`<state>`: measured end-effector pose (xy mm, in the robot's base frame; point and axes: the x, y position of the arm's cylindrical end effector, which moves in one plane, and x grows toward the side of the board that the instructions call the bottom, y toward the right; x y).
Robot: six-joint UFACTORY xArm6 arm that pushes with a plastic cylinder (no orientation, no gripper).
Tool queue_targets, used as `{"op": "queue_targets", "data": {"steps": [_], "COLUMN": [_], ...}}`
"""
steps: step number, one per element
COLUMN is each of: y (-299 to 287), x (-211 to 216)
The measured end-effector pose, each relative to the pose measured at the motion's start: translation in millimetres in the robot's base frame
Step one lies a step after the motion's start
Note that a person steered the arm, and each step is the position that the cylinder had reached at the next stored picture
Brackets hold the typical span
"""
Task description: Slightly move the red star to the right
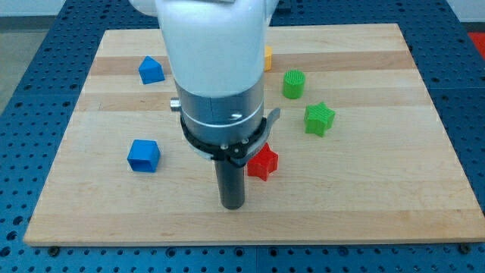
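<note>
The red star (264, 162) lies on the wooden board (364, 182) just below the view's middle, partly hidden by the arm on its left side. My tip (232, 205) stands on the board just to the lower left of the red star, close to it; I cannot tell if they touch. The arm's white and grey body (216, 68) covers the middle of the board above.
A green star (319, 118) and a green cylinder (293, 83) lie to the upper right. A blue cube (143, 155) is at the left, a blue house-shaped block (151, 70) at the upper left. A yellow block (267, 58) peeks out beside the arm.
</note>
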<state>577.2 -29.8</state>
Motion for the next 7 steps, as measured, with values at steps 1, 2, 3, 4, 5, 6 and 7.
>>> {"op": "queue_targets", "data": {"steps": [1, 2, 3, 4, 5, 6, 7], "y": [1.0, 1.0, 1.0, 21.6, 58.4, 62.7, 56.8], "x": [-0.3, -18.4, -52.1, -67.9, -67.9, -67.9, -62.4]}}
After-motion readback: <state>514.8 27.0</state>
